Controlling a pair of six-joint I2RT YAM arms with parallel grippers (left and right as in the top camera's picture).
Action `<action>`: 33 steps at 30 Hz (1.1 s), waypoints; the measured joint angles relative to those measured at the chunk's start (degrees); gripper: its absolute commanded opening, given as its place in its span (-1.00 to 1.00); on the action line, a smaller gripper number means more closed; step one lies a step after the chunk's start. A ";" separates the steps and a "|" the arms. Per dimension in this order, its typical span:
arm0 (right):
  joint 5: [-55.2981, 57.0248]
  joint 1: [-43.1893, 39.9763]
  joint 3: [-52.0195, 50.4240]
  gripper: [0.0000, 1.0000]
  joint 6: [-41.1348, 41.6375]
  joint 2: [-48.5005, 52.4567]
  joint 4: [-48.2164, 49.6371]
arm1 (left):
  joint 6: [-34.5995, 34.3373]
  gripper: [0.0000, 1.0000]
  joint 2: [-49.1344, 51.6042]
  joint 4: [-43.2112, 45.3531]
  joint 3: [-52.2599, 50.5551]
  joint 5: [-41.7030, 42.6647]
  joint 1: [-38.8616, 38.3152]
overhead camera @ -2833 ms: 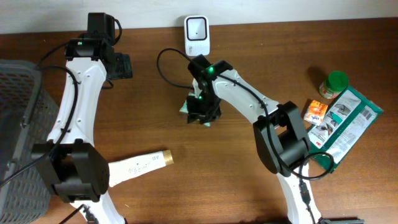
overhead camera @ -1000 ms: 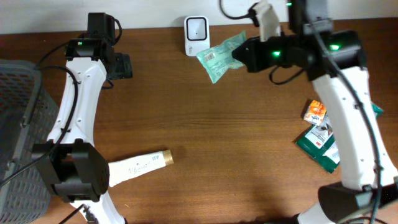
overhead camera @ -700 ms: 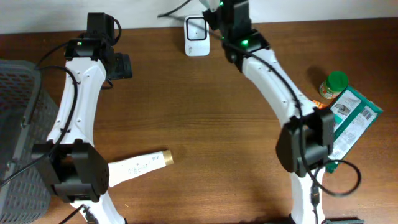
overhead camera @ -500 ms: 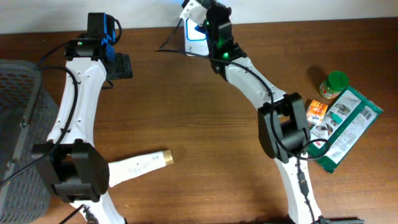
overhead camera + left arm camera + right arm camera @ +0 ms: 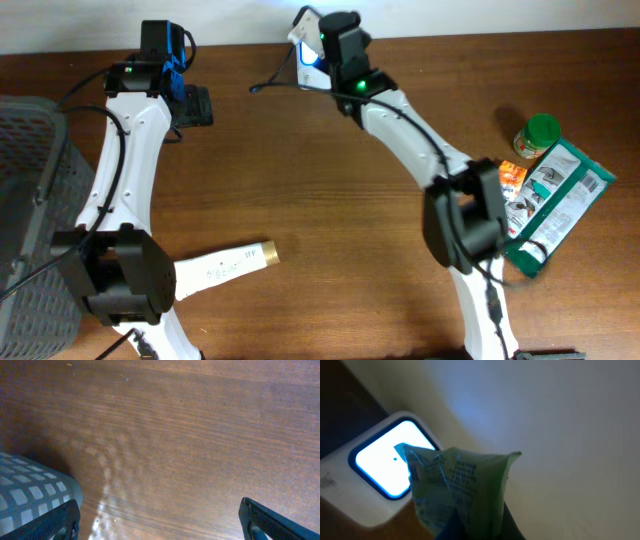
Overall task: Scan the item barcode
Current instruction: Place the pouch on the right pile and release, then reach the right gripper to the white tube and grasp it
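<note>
In the right wrist view a crumpled green packet [image 5: 462, 487], the item, stands up between the fingers of my right gripper [image 5: 472, 527], which is shut on it. Just behind the packet is the white scanner [image 5: 355, 485], its window [image 5: 385, 462] glowing bright blue-white. From overhead, my right gripper [image 5: 322, 42] hangs over the scanner [image 5: 309, 68] at the table's back edge and hides most of it. My left gripper [image 5: 192, 105] is far off at the back left, open and holding nothing, its black fingertips [image 5: 57, 520] spread over bare wood.
A grey mesh basket [image 5: 30, 200] fills the left edge, its corner [image 5: 30, 495] below the left gripper. A white tube with a gold cap [image 5: 222, 265] lies at the front left. A green-lidded jar [image 5: 540, 135], an orange packet [image 5: 510, 178] and a green pouch [image 5: 560, 195] sit at right.
My right arm has swung the green packet from the middle of the table to directly in front of the scanner's window, which now glows blue. The left arm has not moved.
</note>
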 measured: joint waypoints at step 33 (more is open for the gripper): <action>-46.25 -7.58 -22.64 0.02 47.21 -23.54 -55.78 | 0.00 0.98 0.02 0.02 0.00 0.04 0.00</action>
